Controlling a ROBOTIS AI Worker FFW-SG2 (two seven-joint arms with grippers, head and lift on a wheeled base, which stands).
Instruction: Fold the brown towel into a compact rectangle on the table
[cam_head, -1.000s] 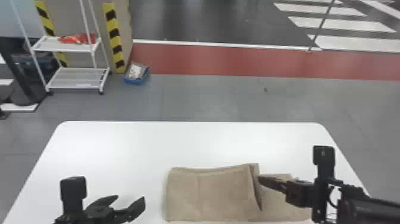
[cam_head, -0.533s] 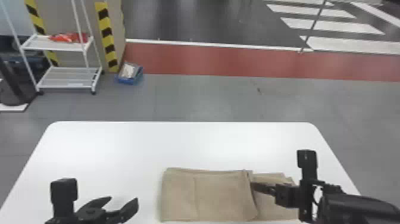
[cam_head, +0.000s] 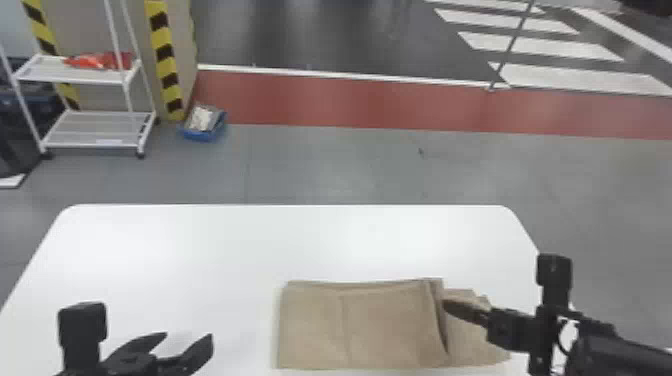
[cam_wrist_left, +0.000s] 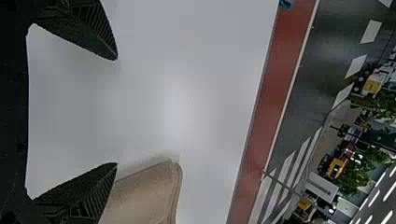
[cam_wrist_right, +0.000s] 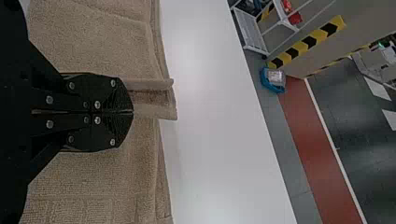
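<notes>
The brown towel (cam_head: 382, 327) lies on the white worktop (cam_head: 150, 250), towards the near side and right of the middle, its creased main panel doubled over in layers. The right edge of that panel stands slightly raised in a loose ridge, and a lower layer spreads out beyond it to the right. At this ridge is the right claw (cam_head: 446, 306), coming in from the right; it is clenched, its two flat fingers (cam_wrist_right: 105, 91) meeting along a thin line over the cloth. A pleat pokes out past the fingertips, but whether any fabric is caught between them, I cannot tell. The left claw (cam_head: 188, 339) is released, fingers well spread and holding nothing, low over the worktop to the left of the towel. Past the worktop's far edge is grey floor (cam_head: 325, 165). To the left there stands a white rack (cam_head: 75, 75) with something red (cam_head: 100, 61) on its upper shelf, next to a yellow-and-black striped post (cam_head: 167, 65) with a blue tray (cam_head: 202, 134) by its foot. Farther off run a red floor band (cam_head: 350, 102) and white stripes (cam_head: 545, 47) on dark ground.
</notes>
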